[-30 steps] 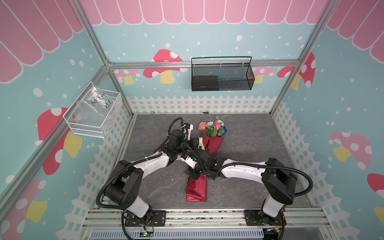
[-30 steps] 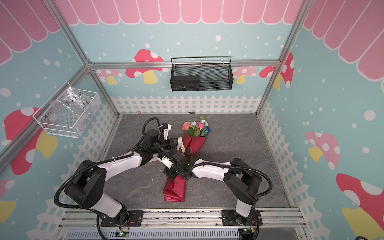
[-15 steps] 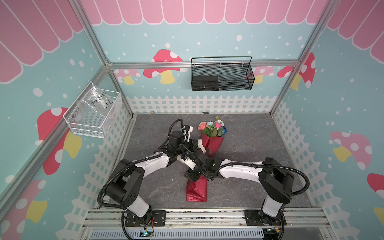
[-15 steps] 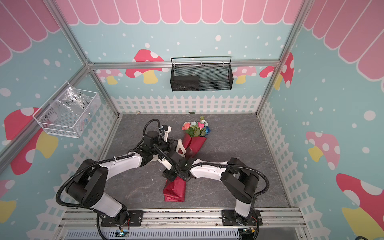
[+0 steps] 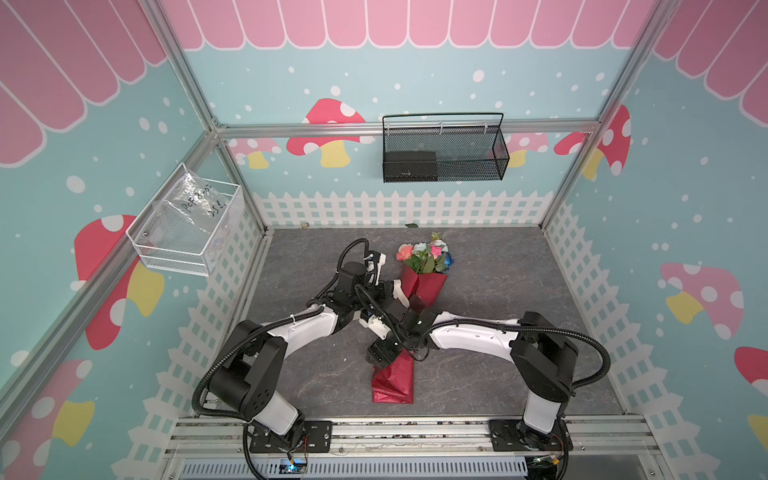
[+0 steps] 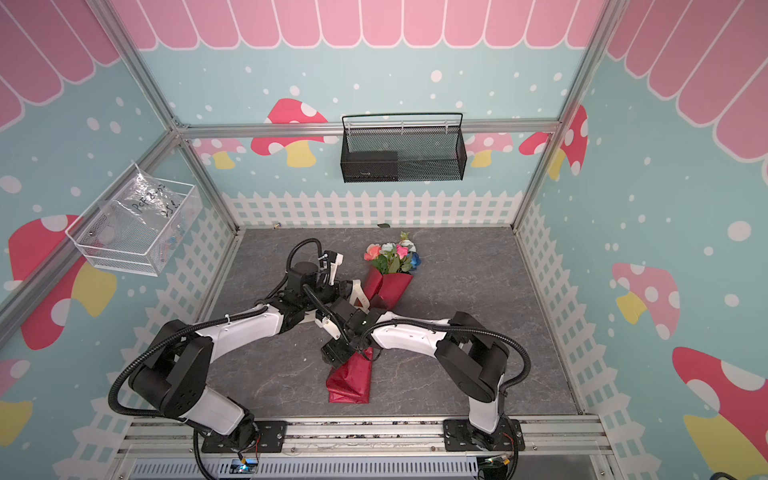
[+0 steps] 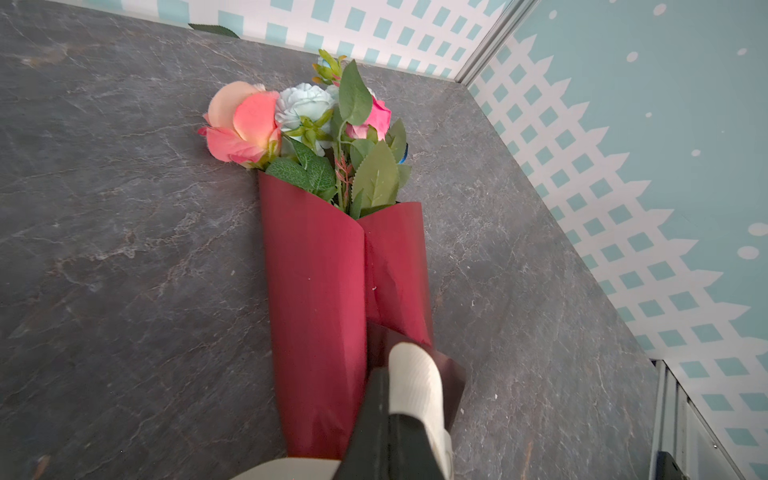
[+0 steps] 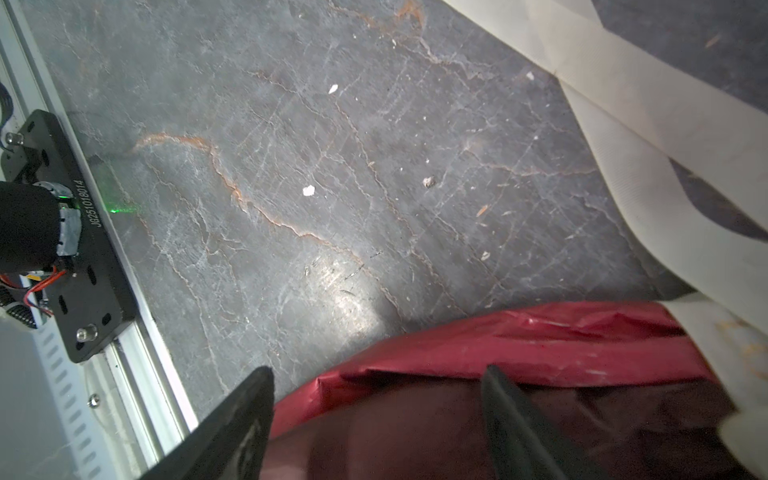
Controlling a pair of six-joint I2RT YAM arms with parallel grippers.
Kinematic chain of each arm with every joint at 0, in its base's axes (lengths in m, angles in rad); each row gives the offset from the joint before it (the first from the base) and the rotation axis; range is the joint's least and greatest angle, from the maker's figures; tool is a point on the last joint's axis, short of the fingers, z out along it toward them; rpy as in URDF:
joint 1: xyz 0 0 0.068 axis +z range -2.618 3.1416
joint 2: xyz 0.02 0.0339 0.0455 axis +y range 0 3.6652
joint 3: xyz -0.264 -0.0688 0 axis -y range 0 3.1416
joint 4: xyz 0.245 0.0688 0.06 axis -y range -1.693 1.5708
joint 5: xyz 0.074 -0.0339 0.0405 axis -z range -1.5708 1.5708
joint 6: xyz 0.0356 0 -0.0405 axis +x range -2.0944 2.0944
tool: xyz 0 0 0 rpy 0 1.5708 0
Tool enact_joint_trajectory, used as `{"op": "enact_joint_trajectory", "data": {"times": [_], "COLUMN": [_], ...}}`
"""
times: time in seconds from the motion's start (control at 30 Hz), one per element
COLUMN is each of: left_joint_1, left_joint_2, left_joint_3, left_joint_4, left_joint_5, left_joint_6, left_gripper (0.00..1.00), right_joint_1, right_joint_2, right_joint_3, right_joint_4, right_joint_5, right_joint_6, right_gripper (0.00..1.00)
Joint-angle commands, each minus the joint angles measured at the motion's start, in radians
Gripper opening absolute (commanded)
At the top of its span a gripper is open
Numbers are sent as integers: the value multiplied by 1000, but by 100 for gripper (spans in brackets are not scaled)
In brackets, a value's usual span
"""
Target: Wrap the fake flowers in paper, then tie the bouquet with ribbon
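Right wrist view gives us the nearest writing: a black mounting plate (image 8: 83, 249) on the front rail (image 8: 137, 328) carries "JB251018014" in white, while the cream ribbon (image 8: 665, 124) crossing the grey table (image 8: 332, 166) is too blurred to read. Much farther from the front rail, in both top views, a clear plastic bag (image 5: 189, 203) in the white wire basket (image 5: 174, 257) bears handwriting starting "PCF"; the rest we cannot make out. Against a second ago, the right gripper (image 8: 378, 370) has let its black fingers (image 8: 249, 415) spread wide, released, straddling the crumpled foot of the red wrapping paper (image 8: 519, 345) without pinching it, and its arm has edged slightly toward the left arm. The bouquet of fake flowers (image 7: 324, 270) lies where it lay, flat on the table, its foot near the front rail and its length running away from it. Just beyond the right gripper, the left gripper (image 7: 395, 370) is clenched on the cream ribbon at the wrap's narrow waist. Farther still the shiny paper parts in a V around green leaves (image 7: 374, 178), the salmon-orange rose (image 7: 241, 124), the pale blue-white cluster (image 7: 303, 104), the pink rose (image 7: 374, 120) and the deep blue rose (image 5: 448, 261), half hidden. Farthest from the front rail hangs the black mesh basket (image 5: 469, 162) holding a black box (image 5: 409, 166).
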Motion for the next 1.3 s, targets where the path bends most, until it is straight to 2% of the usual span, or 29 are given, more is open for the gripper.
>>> {"op": "enact_joint_trajectory", "data": {"times": [0.0, 0.17, 0.3, 0.43, 0.6, 0.77, 0.9, 1.07, 1.2, 1.27], "left_joint_1": [-65, -65, -52, -22, -20, -16, -15, -16, -15, -5], "left_joint_2": [-37, -60, -67, -57, -48, -46, -29, -5, 8, 20], "left_joint_3": [-11, 7, 14, 2, 14, 20, 16, 6, 17, 37], "left_joint_4": [-20, -41, -57, -16, -21, -45, -31, 6, -4, -36], "left_joint_5": [24, -21, -86, -90, -88, -90, -80, -51, -51, -51], "left_joint_6": [8, 44, 47, -8, 4, 16, -2, -31, -40, -52], "left_gripper": [3, 3, 2, 2, 2, 2, 2, 2, 2, 2], "right_joint_1": [-6, -5, -7, -7, -6, -6, -6, -7, -5, 2], "right_joint_2": [36, -2, -77, -122, -117, -177, -249, -308, -315, -330], "right_joint_3": [59, -4, -66, -108, -119, -157, -204, -260, -284, -332], "right_joint_4": [21, -33, -84, -105, -132, -114, -9, 196, 337, 451], "right_joint_5": [-79, -169, -126, -83, -41, -5, -21, -93, -122, -80], "right_joint_6": [9, -5, -37, -72, -107, -165, -207, -235, -232, -230], "right_gripper": [94, 94, 90, 85, 76, 79, 86, 88, 82, 77]}}
